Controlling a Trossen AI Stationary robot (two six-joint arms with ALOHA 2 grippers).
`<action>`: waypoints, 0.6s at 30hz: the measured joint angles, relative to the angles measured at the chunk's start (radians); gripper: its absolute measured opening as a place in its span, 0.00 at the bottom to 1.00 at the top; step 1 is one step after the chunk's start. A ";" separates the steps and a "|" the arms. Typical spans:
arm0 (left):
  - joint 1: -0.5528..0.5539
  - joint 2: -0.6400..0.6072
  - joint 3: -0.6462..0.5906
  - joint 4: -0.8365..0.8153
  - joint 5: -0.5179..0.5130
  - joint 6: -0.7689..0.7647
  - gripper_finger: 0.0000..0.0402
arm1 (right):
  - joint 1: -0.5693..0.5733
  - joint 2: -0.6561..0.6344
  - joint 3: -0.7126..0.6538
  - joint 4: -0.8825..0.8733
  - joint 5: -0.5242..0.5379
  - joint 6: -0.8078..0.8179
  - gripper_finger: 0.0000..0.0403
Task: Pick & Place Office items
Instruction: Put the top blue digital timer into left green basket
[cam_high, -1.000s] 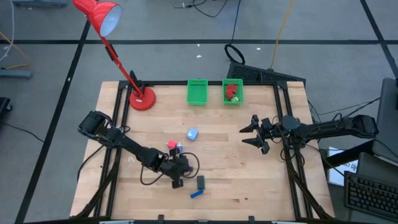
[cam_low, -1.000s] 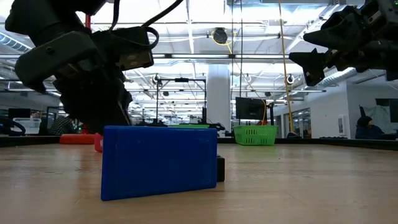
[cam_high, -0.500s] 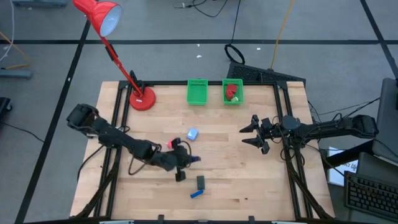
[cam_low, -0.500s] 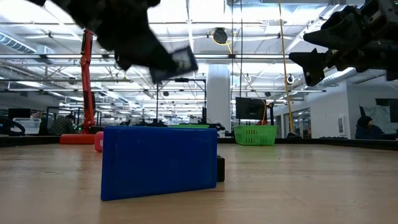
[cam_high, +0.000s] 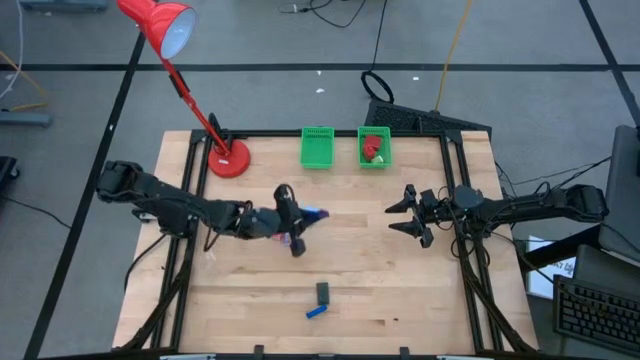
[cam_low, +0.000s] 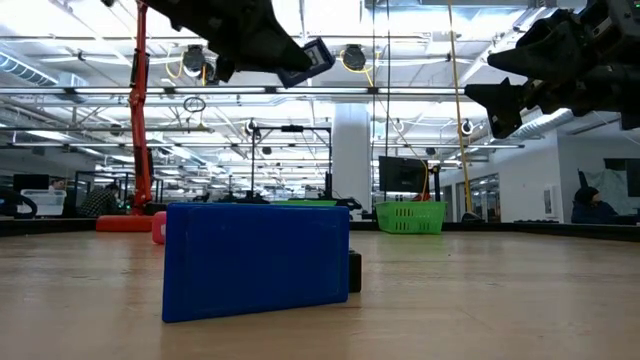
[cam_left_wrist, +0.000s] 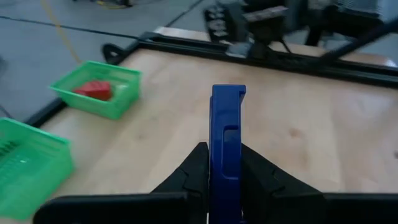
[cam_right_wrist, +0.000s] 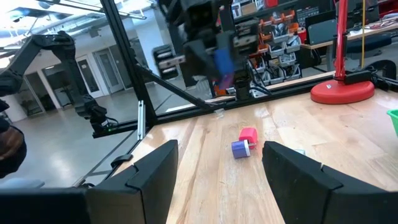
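My left gripper (cam_high: 298, 224) hangs above the table's middle, shut on a dark blue oblong (cam_left_wrist: 227, 121), which shows high up in the low view (cam_low: 316, 55). A red block (cam_right_wrist: 249, 135) and a small purple piece (cam_right_wrist: 239, 148) lie on the wood under that arm. Near the front edge, a black oblong (cam_high: 323, 292) lies flat and another blue oblong (cam_high: 316, 312) stands on its long edge (cam_low: 255, 262). My right gripper (cam_high: 410, 215) stands open at the right, above the table, with nothing between its fingers. My left gripper pinches the dark blue oblong by its two broad faces, at the end nearest the wrist (cam_left_wrist: 225, 171), between its two fingers (cam_left_wrist: 194, 168). The fingers point toward the table's right, slanting slightly down. The oblong sticks out ahead of them, edge up, lifted clear of the table.
Two green mesh baskets stand at the far edge; the left one (cam_high: 317, 147) has nothing showing in it, and the right one (cam_high: 374, 147) holds a red item. A red desk lamp (cam_high: 228, 158) stands at the far left. Bare wood lies between the arms.
My left gripper has risen from the table near the black oblong and gone toward the far edge, tipping from pointing steeply down to nearly level. It stays shut on the dark blue oblong, now lifted well clear.
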 joint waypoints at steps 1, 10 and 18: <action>0.016 0.000 0.000 0.007 0.000 0.007 0.13 | 0.000 0.000 0.000 0.000 0.000 0.000 0.56; 0.161 0.000 0.000 0.077 0.000 0.045 0.14 | 0.000 0.000 0.000 0.000 0.001 -0.008 0.56; 0.289 0.000 0.000 0.104 -0.022 0.044 0.14 | 0.000 0.000 0.000 0.000 0.001 -0.008 0.56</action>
